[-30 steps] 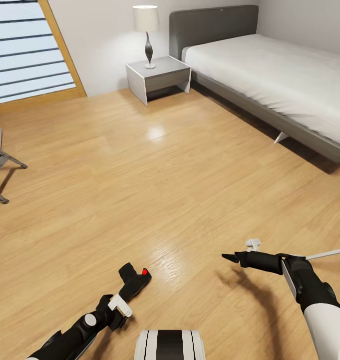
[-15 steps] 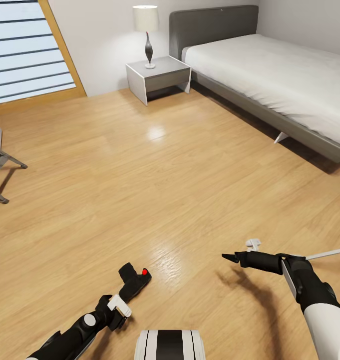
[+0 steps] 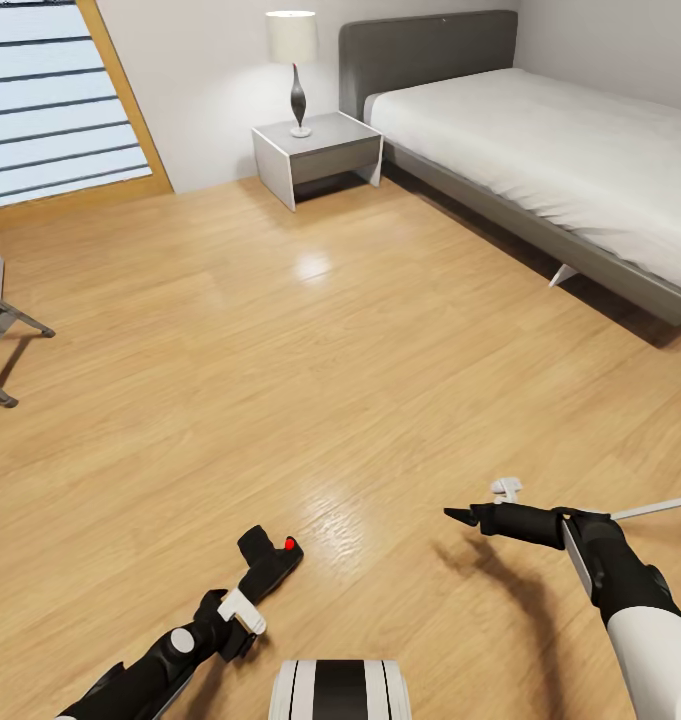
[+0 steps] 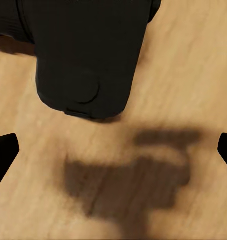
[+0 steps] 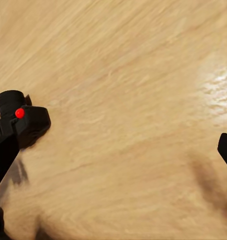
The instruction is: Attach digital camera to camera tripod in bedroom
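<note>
A big stretch of light wood floor [image 3: 310, 380] is seen from the head view, taking up most of the bedroom. The grey-framed bed [image 3: 580, 150] with its white mattress is parked along the far right. A wood-framed window [image 3: 55, 100] with slats is set into the wall at the far left. Next to the bed's headboard a small grey nightstand [image 3: 320, 155] is placed, with a white-shaded lamp [image 3: 294, 65] stood on top. At the left edge a bit of metal-legged furniture [image 3: 0, 340] is cut off, so what it is can't be told.

Down low, the digital camera [image 3: 268, 562] is found at the tip of the left gripper [image 3: 242, 610], a red dot showing on it. In the left wrist view the camera [image 4: 86, 55] is seen close up over the floor, with both fingertips [image 4: 3, 155] spread wide at the frame edges and not touching it, so the left gripper is wide open and nothing is held.

The right gripper [image 3: 470, 517] is stretched out toward the left above the floor; its fingers are seen far apart in the right wrist view, holding nothing. A thin silver rod [image 3: 655, 508] is poking in from the right edge beside that arm.
</note>
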Available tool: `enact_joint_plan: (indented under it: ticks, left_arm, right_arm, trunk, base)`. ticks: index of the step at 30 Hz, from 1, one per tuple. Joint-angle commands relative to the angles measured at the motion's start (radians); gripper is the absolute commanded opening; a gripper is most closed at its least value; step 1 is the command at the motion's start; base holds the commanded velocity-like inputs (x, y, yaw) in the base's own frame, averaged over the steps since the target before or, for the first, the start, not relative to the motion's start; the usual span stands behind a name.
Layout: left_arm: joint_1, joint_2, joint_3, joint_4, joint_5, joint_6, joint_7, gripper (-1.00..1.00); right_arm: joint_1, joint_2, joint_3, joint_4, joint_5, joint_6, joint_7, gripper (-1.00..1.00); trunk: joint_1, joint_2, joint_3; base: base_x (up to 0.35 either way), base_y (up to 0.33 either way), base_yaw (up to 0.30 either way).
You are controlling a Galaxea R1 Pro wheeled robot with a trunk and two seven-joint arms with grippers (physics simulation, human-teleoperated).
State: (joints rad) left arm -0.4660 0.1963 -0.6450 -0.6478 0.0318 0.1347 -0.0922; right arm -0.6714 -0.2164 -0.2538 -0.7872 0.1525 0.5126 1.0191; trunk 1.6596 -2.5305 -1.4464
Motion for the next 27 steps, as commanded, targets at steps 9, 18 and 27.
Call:
enact_joint_plan:
  ticks: [9, 18, 27]
  left_arm:
    - [0.000, -0.002, -0.004, -0.002, 0.002, 0.006, 0.000, 1.00]
    - [0.000, -0.003, -0.004, -0.002, 0.003, 0.009, 0.000, 1.00]
    - [0.000, -0.003, -0.004, -0.003, 0.003, 0.008, 0.000, 1.00]
  right_arm:
    - [0.000, -0.001, -0.004, -0.001, 0.007, 0.007, 0.001, 1.00]
    - [0.000, 0.000, -0.004, -0.001, 0.007, 0.006, 0.001, 1.00]
    - [0.000, -0.001, -0.004, -0.001, 0.007, 0.006, 0.001, 1.00]
  trunk:
    - [0.000, 0.000, -0.001]
    - [0.000, 0.000, -0.001]
    - [0.000, 0.000, -0.001]
  base:
    - [0.000, 0.000, 0.000]
    - [0.000, 0.018, 0.000]
    - [0.000, 0.088, 0.000]
